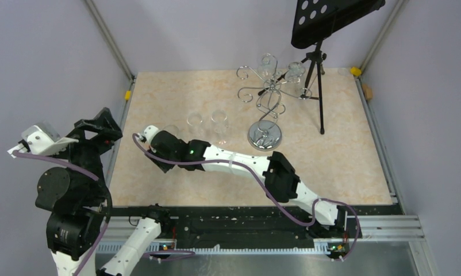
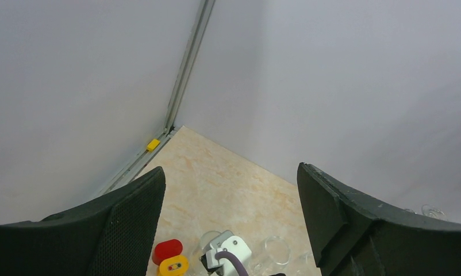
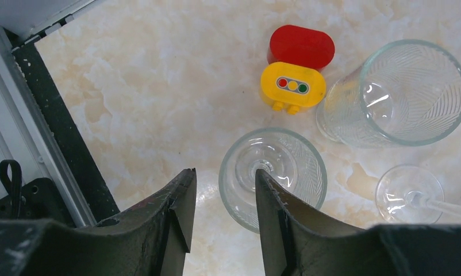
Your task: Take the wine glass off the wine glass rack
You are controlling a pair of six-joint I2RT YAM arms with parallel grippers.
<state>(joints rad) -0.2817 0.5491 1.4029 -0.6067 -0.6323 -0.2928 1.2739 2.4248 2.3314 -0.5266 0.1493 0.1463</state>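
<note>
Grey walls (image 1: 44, 57) | beige marble table (image 1: 343, 149) | wine glass rack (image 1: 265, 98) at far side

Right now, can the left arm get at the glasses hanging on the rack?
Probably not. The left arm is folded at the table's left edge, open pincer facing the wall; the wine glass rack stands far back, right of centre, with the right arm stretched across between.

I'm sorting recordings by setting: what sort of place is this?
Probably a robot lab test cell, not a home: two robot arms bolted along an aluminium rail, plain grey enclosure walls, and staged props, a wire wine glass rack and a black music stand.
</note>
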